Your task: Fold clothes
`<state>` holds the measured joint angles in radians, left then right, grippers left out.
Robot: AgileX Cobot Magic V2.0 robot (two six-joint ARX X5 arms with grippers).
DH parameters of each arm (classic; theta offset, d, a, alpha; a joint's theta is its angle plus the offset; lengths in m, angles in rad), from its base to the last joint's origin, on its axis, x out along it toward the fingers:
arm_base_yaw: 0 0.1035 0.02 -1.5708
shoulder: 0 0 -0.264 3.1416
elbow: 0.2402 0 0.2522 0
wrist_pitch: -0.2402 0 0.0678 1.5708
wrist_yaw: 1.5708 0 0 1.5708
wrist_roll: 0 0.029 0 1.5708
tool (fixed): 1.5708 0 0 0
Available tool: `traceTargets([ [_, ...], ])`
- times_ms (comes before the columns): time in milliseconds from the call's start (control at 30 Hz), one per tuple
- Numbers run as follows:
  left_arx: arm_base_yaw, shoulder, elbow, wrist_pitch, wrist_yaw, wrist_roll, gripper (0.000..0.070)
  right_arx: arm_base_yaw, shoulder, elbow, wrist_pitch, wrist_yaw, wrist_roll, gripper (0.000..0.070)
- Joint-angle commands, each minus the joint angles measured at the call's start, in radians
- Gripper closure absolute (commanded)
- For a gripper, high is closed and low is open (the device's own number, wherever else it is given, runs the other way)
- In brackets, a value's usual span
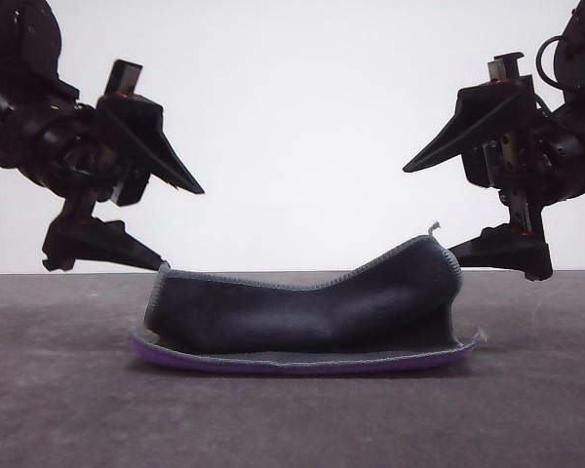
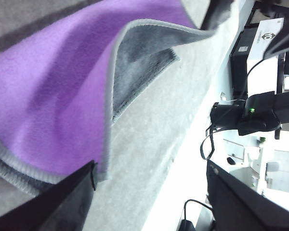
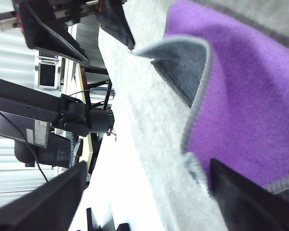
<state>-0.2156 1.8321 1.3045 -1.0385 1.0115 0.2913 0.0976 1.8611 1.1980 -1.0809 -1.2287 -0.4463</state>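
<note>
- A grey felt-like bench (image 1: pixel 68 409) is seen in the foreground of the front view, stretching back to a plain white wall (image 1: pixel 302 117).
- A small thick cloth (image 1: pixel 307 317) is laid on the middle of the bench, partly folded over itself.
- Its dark grey face is turned toward the camera, with light grey stitched edging along the rim, and its purple face is glimpsed as a thin strip along the lower front edge, against the bench.
- The cloth's upper layer is humped higher at the right end than at the left.
- The left gripper (image 1: pixel 180 226) is held at the cloth's left end, its fingers spread wide apart; the lower fingertip is seen just at the cloth's upper left corner, and contact cannot be told.
- The right gripper (image 1: pixel 427 210) is held at the cloth's right end, its fingers likewise spread wide; the lower fingertip is seen just beside the raised right edge.
- In both wrist views the purple face is shown, with a corner curled up to expose dark grey.
</note>
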Motion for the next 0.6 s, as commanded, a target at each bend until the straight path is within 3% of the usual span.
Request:
traceTargets([
  [0,0.007,-0.023,0.019,0.007,0.012,0.03,0.0259,-0.009,0.001,0.015,-0.003,-0.001,-0.04,0.0149],
  [267,0.049,-0.155,0.019,0.011,-0.011,0.004,0.0259,-0.055,-0.113,0.015,-0.024,0.007,-0.043,0.0149],
  [467,0.062,-0.225,0.019,-0.009,-0.15,-0.023,0.0259,-0.076,-0.28,0.015,-0.093,0.036,-0.061,0.0149],
  [567,0.066,-0.239,0.019,-0.004,-0.206,-0.041,0.0259,-0.082,-0.354,0.015,-0.083,0.13,0.003,0.0149],
])
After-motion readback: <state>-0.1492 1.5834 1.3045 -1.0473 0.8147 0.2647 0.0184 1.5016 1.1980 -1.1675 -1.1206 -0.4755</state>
